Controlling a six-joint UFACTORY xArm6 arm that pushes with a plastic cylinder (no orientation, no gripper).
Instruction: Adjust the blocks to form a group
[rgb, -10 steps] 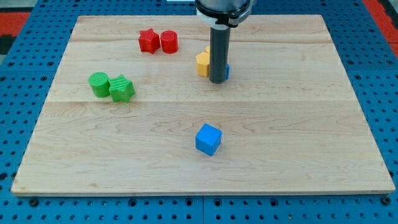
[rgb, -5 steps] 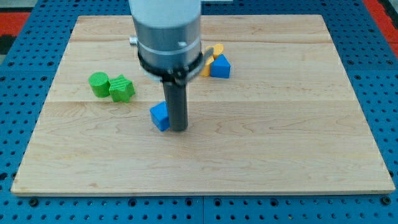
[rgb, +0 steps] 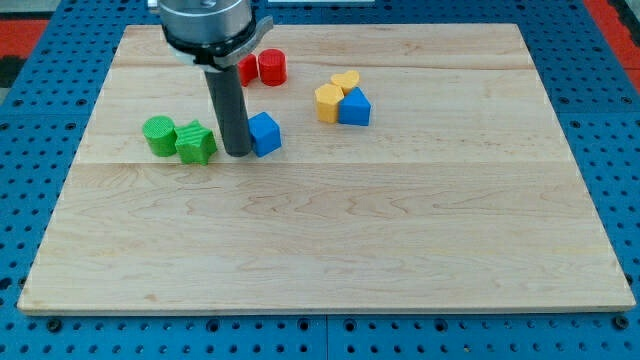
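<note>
Board (rgb: 400, 250): pale wood, lying on a blue pegboard; its whole near half carries no blocks.
Arm: my rod comes down from the far left, and its housing hides part of the red pair.
My tip (rgb: 238, 154): down on the board, between the green star and the blue cube, just left of the cube and apparently touching it. There is no hand here to open or clench; the rod grasps nothing and only pushes.
Blue cube (rgb: 265, 134): left of centre, just right of my tip, near the greens but not yet joined to them.
Green cylinder (rgb: 157, 135) and green star (rgb: 196, 143): touching each other, at the left.
Red star (rgb: 246, 69) and red cylinder (rgb: 272, 67): side by side at the far edge, the star half hidden.
Yellow hexagon (rgb: 327, 101), yellow heart (rgb: 346, 81), blue triangle (rgb: 354, 107): a tight cluster, right of centre and far.
Task state: four clumps, well apart; grouping looks far from done.
Risk: my tip sits on the cube's left, so a rightward stroke sends it away from the greens, and a leftward one scatters the green pair.
Risk: an off-centre push could spin the cube off my tip.
</note>
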